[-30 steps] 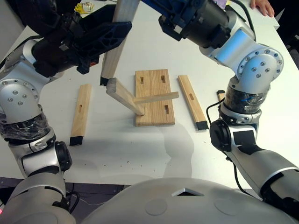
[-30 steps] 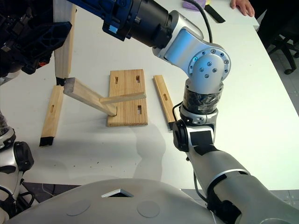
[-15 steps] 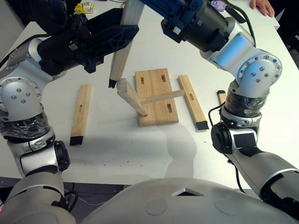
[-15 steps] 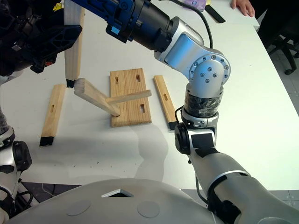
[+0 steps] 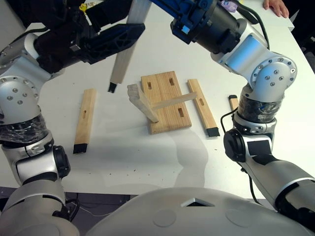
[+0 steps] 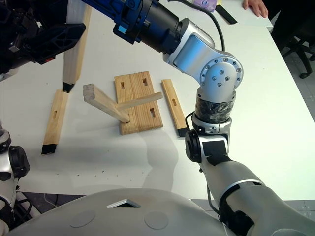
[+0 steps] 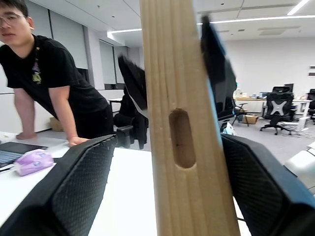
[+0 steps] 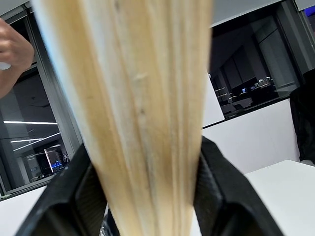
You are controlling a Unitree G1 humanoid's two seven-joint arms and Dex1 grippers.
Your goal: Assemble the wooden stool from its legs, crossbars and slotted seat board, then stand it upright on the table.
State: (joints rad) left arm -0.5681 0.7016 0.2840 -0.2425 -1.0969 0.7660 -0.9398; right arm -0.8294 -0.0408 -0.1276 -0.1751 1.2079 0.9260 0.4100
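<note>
Overhead, we saw right claw [image 8: 142,196] clamped on one held leg [image 5: 122,61], left claw [image 7: 170,162] wide around it. Below claws lay one seat board [image 5: 165,87], one fitted leg [image 5: 142,103], one crossbar [image 5: 174,100], two loose legs [image 5: 84,118] [image 5: 202,105].

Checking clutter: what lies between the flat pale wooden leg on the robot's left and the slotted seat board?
Left eye view: bare white table, overhung by a tilted wooden leg and the raised leg's black tip.

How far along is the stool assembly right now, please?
Early. Done: one pale wooden leg, carrying a thin crossbar, stands tilted in the slotted seat board. In hand: a second leg, held by the right gripper. Remaining: two legs flat on the white table.
</note>
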